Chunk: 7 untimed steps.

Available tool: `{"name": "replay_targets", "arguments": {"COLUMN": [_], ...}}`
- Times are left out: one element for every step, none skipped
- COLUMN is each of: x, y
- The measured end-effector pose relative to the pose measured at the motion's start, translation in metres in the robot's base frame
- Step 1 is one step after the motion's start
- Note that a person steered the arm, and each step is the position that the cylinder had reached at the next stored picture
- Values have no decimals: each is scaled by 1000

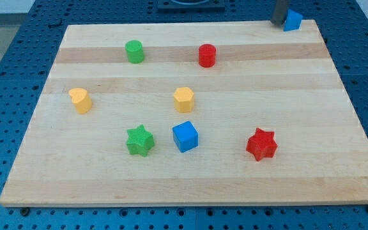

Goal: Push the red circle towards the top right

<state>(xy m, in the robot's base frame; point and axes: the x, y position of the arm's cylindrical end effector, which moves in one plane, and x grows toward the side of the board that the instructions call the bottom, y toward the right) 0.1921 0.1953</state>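
Rod cut off by view's top, my tip (pixel 278 23) far up-right of red circle (pixel 207 55) on surface (pixel 299 96), touching partly hidden blue block (pixel 292 20) of unclear shape; no fingers, state can't tell.

Two red blocks (circle (pixel 207 55), star (pixel 261 144)), two green (pixel 134 51) (pixel 139 140), two yellow (pixel 80 100) (pixel 183 99), two blue (pixel 185 136) (pixel 292 20)
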Motion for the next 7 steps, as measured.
{"name": "replay_targets", "arguments": {"x": [12,60,112,136,142,142,142], "y": [-39,-48,-59,-118,-177,-208,-226]}}
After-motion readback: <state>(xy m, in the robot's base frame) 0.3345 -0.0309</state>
